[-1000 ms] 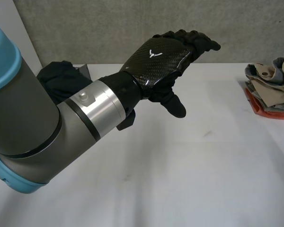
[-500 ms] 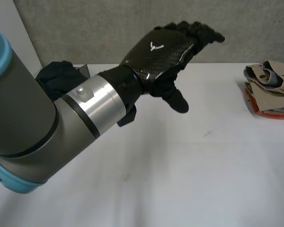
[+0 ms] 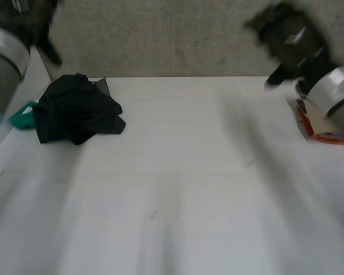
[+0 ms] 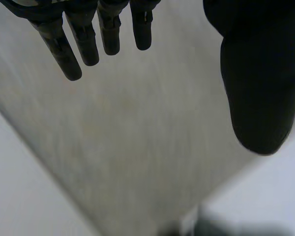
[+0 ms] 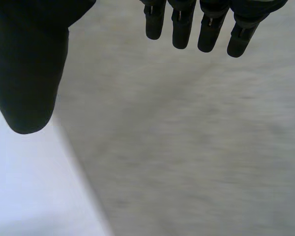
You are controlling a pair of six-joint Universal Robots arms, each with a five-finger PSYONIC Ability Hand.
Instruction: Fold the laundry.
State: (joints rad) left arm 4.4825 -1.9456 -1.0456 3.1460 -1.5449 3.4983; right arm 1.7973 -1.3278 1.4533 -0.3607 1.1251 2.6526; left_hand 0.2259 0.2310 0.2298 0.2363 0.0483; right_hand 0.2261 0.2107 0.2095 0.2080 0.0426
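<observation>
At the counter's [image 3: 178, 189] far left a crumpled black garment [image 3: 74, 112] lies; left hand [image 4: 255, 73] and right hand [image 5: 29, 64] hover, fingers [image 4: 88, 44] straight, holding nothing

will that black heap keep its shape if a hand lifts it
Probably not: the black garment lies crumpled in soft folds, so it likely droops and unfurls when lifted. Pushed across the white table, it would probably bunch, not roll.

No writing, label, brand or number can be read anywhere. The black garment [image 3: 75, 110] near the far left corner of the table [image 3: 183, 195] seems unmarked, though the view is smeared.
</observation>
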